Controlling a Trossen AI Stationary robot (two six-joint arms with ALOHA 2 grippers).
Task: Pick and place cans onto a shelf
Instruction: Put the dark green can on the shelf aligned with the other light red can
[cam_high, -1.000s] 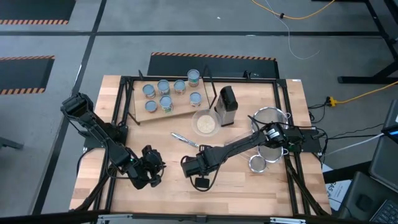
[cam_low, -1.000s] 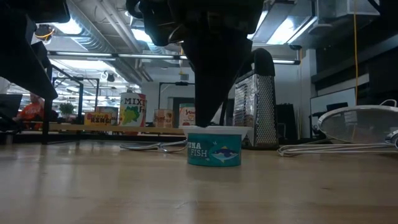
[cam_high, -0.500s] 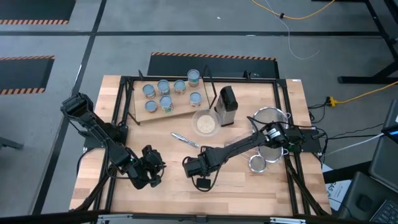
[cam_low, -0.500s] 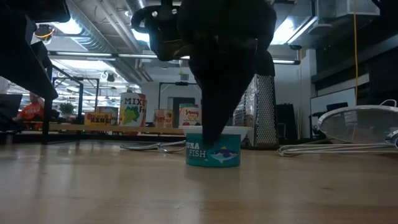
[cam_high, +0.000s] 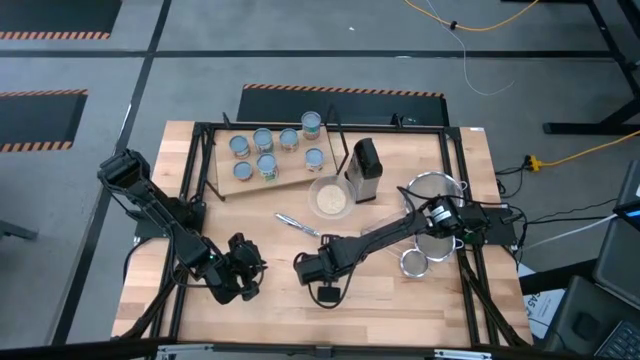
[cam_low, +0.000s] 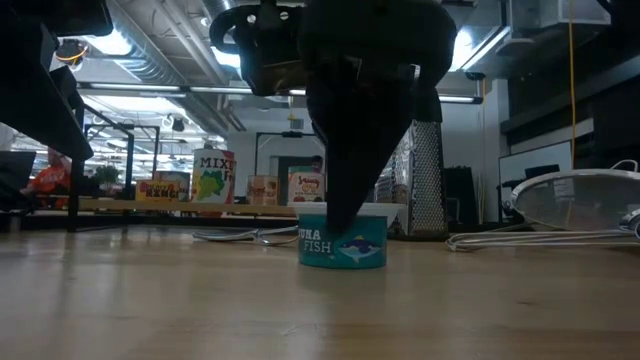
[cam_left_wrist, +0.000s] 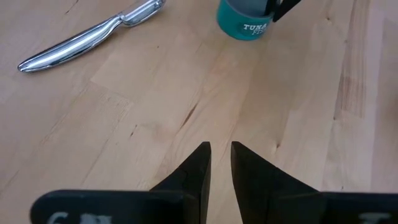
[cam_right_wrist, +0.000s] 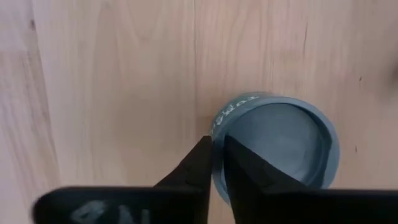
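Right gripper (cam_right_wrist: 213, 163) has its fingers slightly apart and closing, tips at the rim of the teal tuna can (cam_right_wrist: 273, 143) directly under it. Risk, likely: closing tips shove or tip it. Pale blue-grey top. Farther off, left gripper (cam_left_wrist: 216, 167) nearly together, idle; shelf (cam_high: 272, 166) well beyond.
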